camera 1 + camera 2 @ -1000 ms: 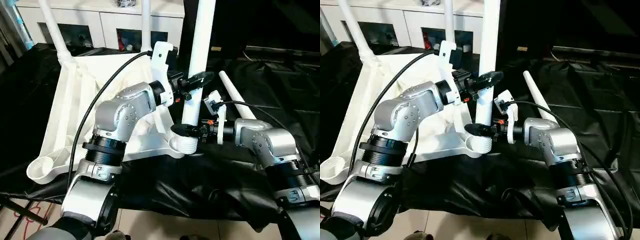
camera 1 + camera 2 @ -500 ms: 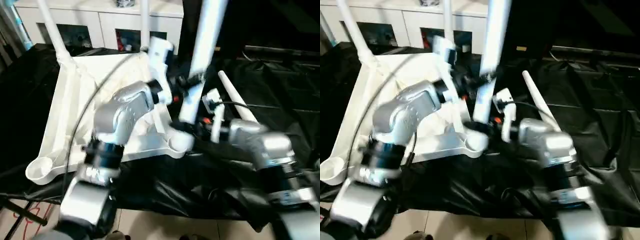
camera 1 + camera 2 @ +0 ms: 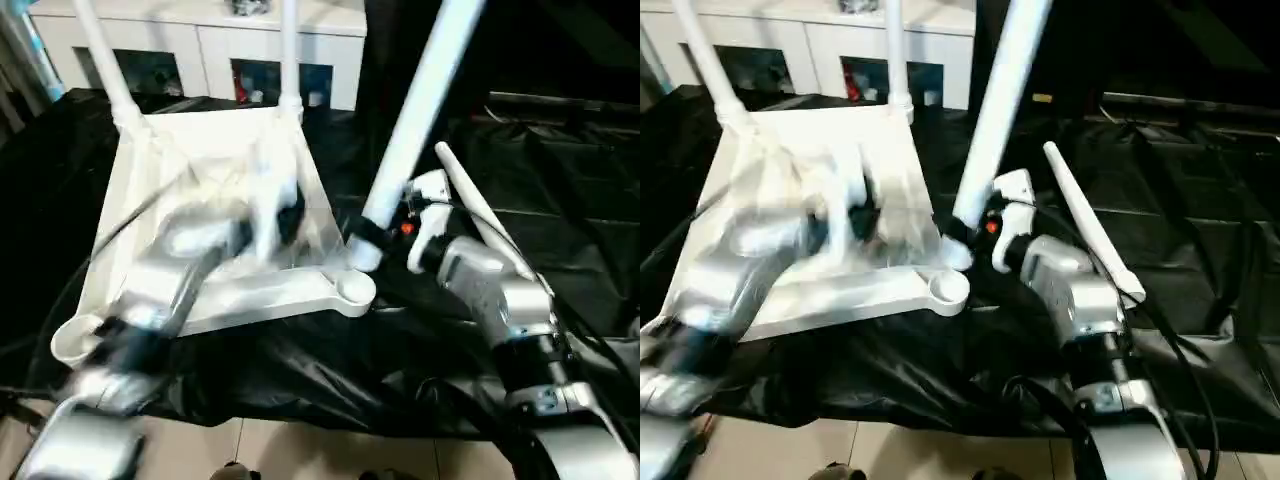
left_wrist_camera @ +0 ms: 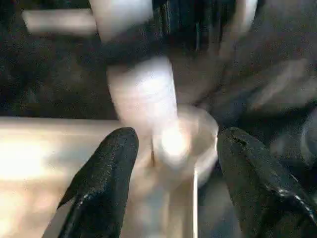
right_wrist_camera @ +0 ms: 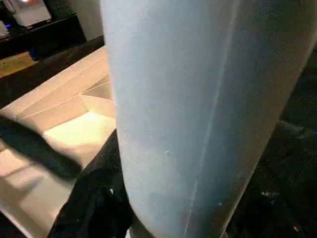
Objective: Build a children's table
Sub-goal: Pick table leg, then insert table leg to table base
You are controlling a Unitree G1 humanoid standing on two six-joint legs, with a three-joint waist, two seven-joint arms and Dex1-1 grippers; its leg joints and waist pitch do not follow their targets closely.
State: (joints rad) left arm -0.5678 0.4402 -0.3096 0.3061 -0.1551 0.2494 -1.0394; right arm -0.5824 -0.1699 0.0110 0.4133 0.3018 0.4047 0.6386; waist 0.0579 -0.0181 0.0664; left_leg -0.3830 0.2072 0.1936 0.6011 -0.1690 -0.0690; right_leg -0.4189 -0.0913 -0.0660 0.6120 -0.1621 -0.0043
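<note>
Left arm has let go and swung off to the left, and the leg (image 3: 415,120), upright over the near-right socket (image 3: 355,291) a second ago, now leans away to the right! Right gripper (image 3: 362,240) has its jaws clamped on the leg low down, just above that socket. Left gripper (image 4: 171,183) hangs with jaws wide, nothing in them. Tabletop (image 3: 205,180) lies underside up on the black sheet (image 3: 330,370), two legs already standing in the far corners, a spare leg (image 3: 480,205) lying to the right. Risk now: with one grip so low, the long leg could lever over, miss or jam crooked in the socket, or drag the tabletop.
</note>
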